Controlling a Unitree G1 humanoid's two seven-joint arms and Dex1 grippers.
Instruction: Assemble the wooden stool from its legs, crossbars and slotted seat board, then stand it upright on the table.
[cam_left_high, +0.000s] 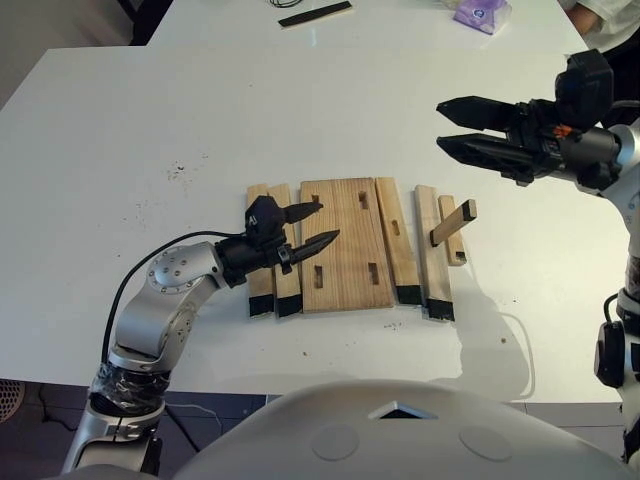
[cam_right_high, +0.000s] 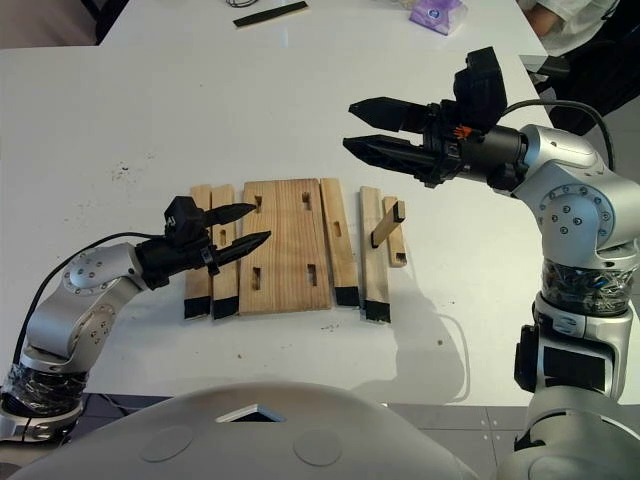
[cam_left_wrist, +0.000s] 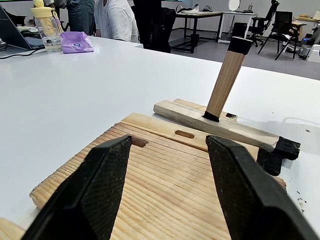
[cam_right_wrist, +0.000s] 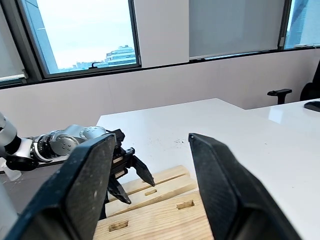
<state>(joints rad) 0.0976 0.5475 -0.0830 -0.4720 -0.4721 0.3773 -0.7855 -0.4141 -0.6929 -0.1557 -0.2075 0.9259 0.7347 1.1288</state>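
Observation:
The slotted seat board (cam_left_high: 345, 245) lies flat mid-table, with wooden legs (cam_left_high: 272, 262) on its left and more legs (cam_left_high: 432, 255) on its right, all black-tipped. A short crossbar (cam_left_high: 453, 222) stands tilted in a slot of the rightmost leg; it rises as a peg (cam_left_wrist: 225, 80) in the left wrist view. My left gripper (cam_left_high: 322, 223) is open, low over the board's left edge. High above the table at the right, beyond the right legs, my right gripper (cam_left_high: 447, 125) hangs open with nothing between its fingers.
A black strip (cam_left_high: 315, 14) and a purple packet (cam_left_high: 481, 13) lie at the table's far edge. A bottle (cam_left_wrist: 47, 30) stands beside the purple packet (cam_left_wrist: 76, 42). The white table (cam_left_high: 150, 120) stretches bare to the left and behind the wood.

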